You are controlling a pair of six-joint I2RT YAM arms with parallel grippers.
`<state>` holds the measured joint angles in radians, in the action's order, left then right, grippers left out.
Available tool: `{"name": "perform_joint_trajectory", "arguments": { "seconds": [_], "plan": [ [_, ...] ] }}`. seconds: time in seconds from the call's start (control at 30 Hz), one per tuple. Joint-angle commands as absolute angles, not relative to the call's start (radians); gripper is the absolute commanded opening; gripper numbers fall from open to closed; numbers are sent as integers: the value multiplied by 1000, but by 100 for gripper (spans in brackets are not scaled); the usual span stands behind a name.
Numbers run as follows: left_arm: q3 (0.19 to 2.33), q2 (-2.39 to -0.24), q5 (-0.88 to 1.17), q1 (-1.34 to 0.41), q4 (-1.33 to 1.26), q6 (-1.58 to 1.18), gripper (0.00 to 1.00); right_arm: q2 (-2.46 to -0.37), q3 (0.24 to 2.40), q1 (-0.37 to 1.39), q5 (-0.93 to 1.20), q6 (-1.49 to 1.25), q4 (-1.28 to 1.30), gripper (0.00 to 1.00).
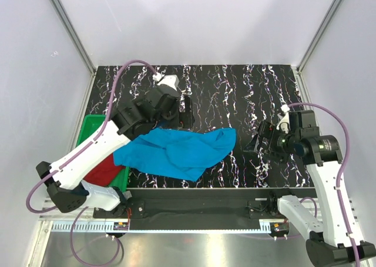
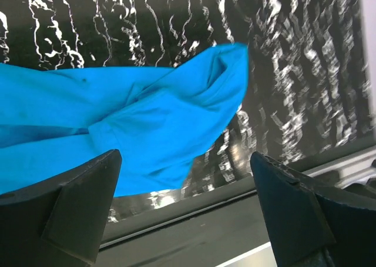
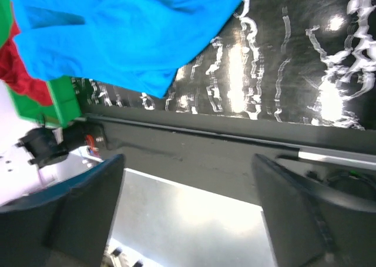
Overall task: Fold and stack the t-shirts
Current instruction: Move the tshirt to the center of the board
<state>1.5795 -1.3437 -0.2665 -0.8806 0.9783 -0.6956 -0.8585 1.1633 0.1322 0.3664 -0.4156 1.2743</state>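
Crossing the green bin point(image 1: 92, 126), the left arm point(image 1: 100, 146) half-hides the red t-shirt point(image 1: 107, 171).

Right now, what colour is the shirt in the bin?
The shirt is dark red, seen best in the top view, lying in the green bin.

1 blue t-shirt point(image 1: 182, 149), 1 red t-shirt point(image 1: 106, 172), 1 green bin point(image 1: 91, 126), 1 black marbled table point(image 1: 247, 90)

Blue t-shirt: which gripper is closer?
Left. The left gripper hangs just behind the far edge of the blue t-shirt; the right gripper stands apart, off its right end.
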Motion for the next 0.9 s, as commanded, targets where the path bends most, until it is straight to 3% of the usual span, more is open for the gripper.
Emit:
{"name": "perform_joint_trajectory", "arguments": {
  "seconds": [0.0, 0.13, 0.2, 0.27, 0.4, 0.5, 0.63, 0.7, 0.87],
  "plan": [
    [1577, -1324, -177, -858, 897, -559, 99, -879, 1090, 140, 446, -434, 1172, 92],
    [1502, -1492, 44, -770, 874, -415, 72, -984, 977, 141, 521, -506, 1001, 71],
    [1483, -1573, 89, -744, 876, -370, 63, -1066, 933, 143, 537, -543, 884, 71],
    [1463, -1693, 92, -724, 890, -351, 62, -1130, 922, 147, 506, -535, 813, 76],
    [1392, -1764, 37, -689, 871, -362, 81, -1415, 1003, 156, 428, -470, 696, 82],
    [1336, -1747, 61, -629, 842, -402, 87, -1587, 1095, 164, 387, -445, 680, 83],
    [1220, -1733, 155, -591, 767, -413, 87, -1735, 1179, 164, 348, -448, 646, 78],
    [1207, -1743, 175, -588, 755, -408, 86, -1807, 1230, 164, 365, -445, 637, 70],
    [1180, -1773, 256, -584, 704, -419, 75, -1923, 1339, 170, 377, -411, 661, 63]
  ]
}}
